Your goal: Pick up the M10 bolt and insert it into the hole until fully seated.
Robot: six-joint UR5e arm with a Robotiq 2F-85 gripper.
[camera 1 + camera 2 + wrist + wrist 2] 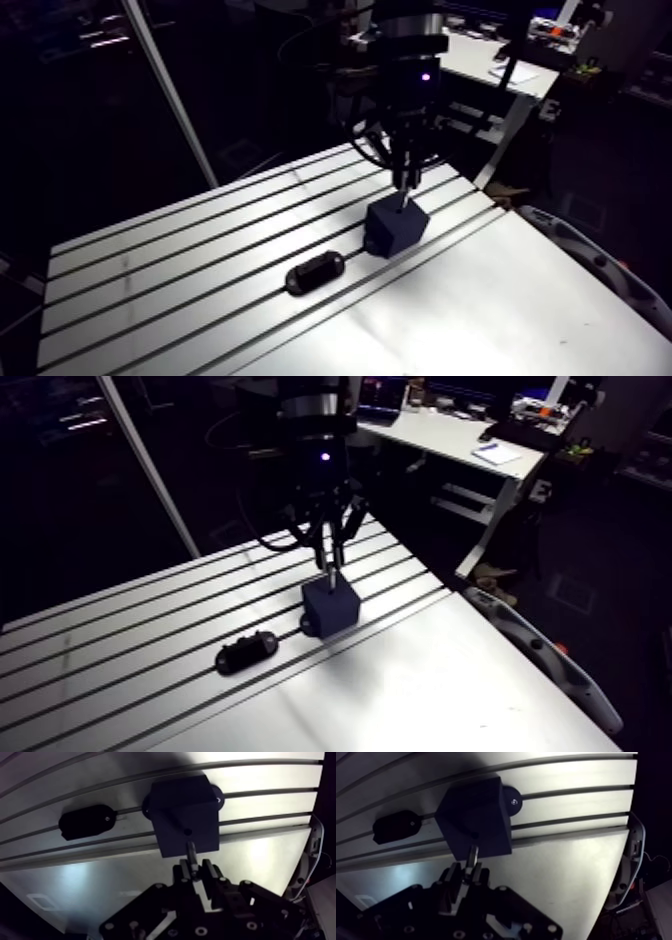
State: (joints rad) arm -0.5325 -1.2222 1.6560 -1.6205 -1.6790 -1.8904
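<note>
Table: a slotted aluminium table (520,300), pale and matte, fills the near ground.
Slots: long parallel slots (270,791) run along its far part (the near part is plain sheet).
Light: a bright patch lies across the table's middle and greys toward the edges.
Surroundings: dim, nearly black past the table's edges.
Bar: a pale slanted bar (168,90) rises beyond the far edge.
</note>
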